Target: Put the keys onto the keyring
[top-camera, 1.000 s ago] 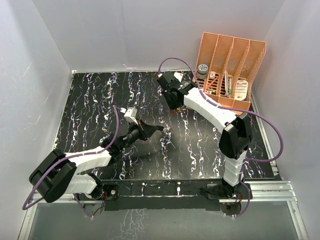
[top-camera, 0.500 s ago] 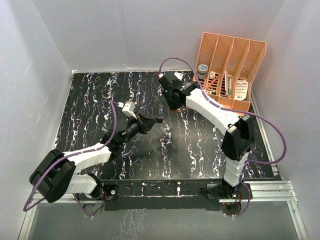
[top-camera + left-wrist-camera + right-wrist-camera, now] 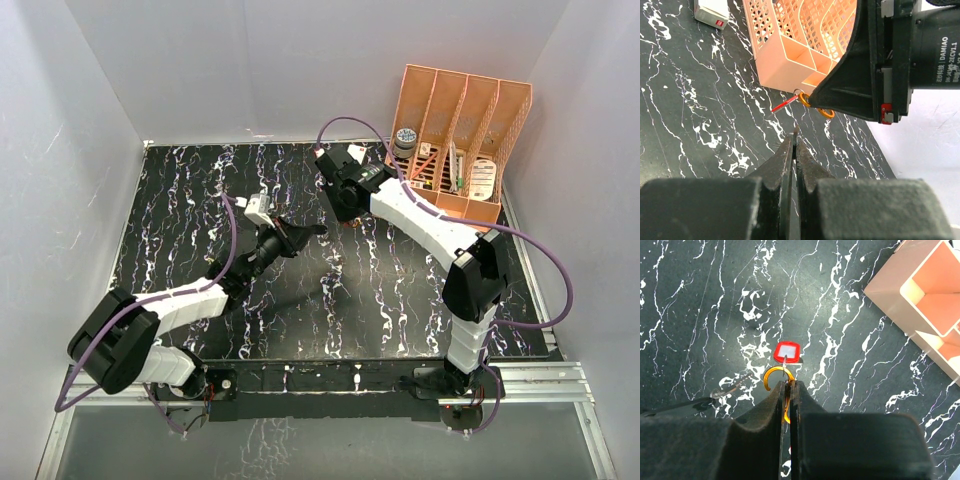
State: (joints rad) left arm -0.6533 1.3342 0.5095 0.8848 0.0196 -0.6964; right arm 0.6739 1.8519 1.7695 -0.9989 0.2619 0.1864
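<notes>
My right gripper (image 3: 788,382) is shut on the thin orange keyring (image 3: 769,374) and holds it above the black marbled table. The red-headed key (image 3: 787,351) hangs from the ring's open loop. In the left wrist view the ring (image 3: 826,113) and the red key (image 3: 782,104) show under the right gripper. My left gripper (image 3: 795,137) is shut on a thin key seen edge on, its tip just past the fingertips. That slim key (image 3: 735,386) points toward the ring from the left, a short gap away. In the top view the left gripper (image 3: 312,231) is close to the right gripper (image 3: 347,216).
An orange slotted organizer (image 3: 465,120) stands at the back right with small items in it; it also shows in the left wrist view (image 3: 790,55). A small white box (image 3: 712,11) lies on the table left of it. White walls enclose the table.
My left arm has reached farther forward and right, bringing its key closer to the ring. My right gripper has shifted slightly back and left with the ring.
</notes>
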